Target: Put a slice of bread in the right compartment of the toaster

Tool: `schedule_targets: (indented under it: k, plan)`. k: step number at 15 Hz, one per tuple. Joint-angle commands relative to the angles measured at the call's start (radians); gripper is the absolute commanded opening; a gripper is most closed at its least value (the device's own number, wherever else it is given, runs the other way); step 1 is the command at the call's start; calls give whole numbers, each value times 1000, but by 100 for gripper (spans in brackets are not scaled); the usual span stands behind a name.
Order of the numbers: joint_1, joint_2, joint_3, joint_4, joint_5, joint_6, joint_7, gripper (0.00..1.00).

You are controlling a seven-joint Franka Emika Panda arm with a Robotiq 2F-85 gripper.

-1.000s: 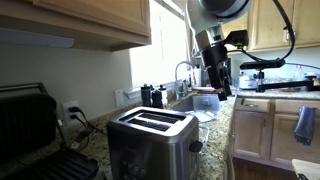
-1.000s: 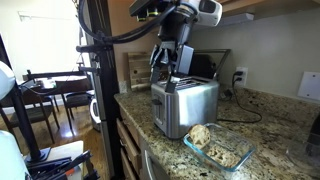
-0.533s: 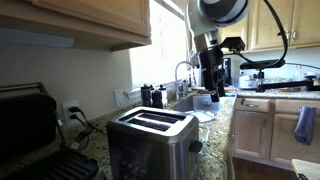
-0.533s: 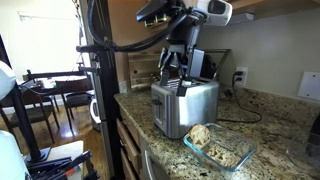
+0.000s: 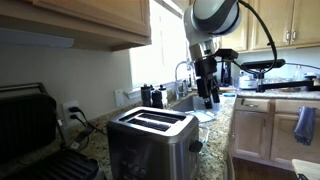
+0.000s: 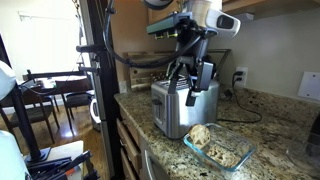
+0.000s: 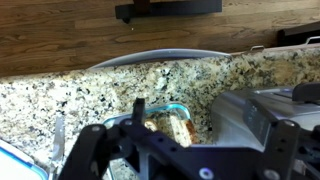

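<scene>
I have the gripper [image 6: 196, 88] hanging in the air with its jaws spread wide and nothing between them. The wrist view confirms it, the two dark fingers [image 7: 88, 150] standing well apart at the bottom of the frame. The toaster [image 6: 185, 105] sits upright on the speckled granite counter [image 6: 275, 125], brushed steel sides and top, its two slots facing up. In an exterior view the gripper overlaps the toaster's top at about one o'clock. In an exterior view from the knob end, the toaster [image 5: 152, 140] is close to the lens and the gripper is up at two o'clock from it, farther back. It touches nothing that I can see. The bread [image 6: 203, 135] lies in a clear glass container [image 6: 235, 155] on the counter, just beside the toaster at roughly four o'clock. Through the wrist camera that container shows near centre between the fingers and lower down — the toaster's steel body comes in at three o'clock. A black contact grill [image 5: 25, 125] stands at nine o'clock from the toaster, and a wall outlet [image 6: 240, 75] shows on the wall behind, near ten o'clock.
</scene>
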Motion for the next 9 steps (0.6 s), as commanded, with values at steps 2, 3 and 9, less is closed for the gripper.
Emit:
schedule_targets:
  k: [2, 3, 9]
  plan:
    - [-15, 69, -4, 50, -5, 20, 5, 100]
    - [-17, 86, -6, 63, -5, 22, 4, 100]
    - [-34, 194, -14, 146, -10, 30, -20, 100]
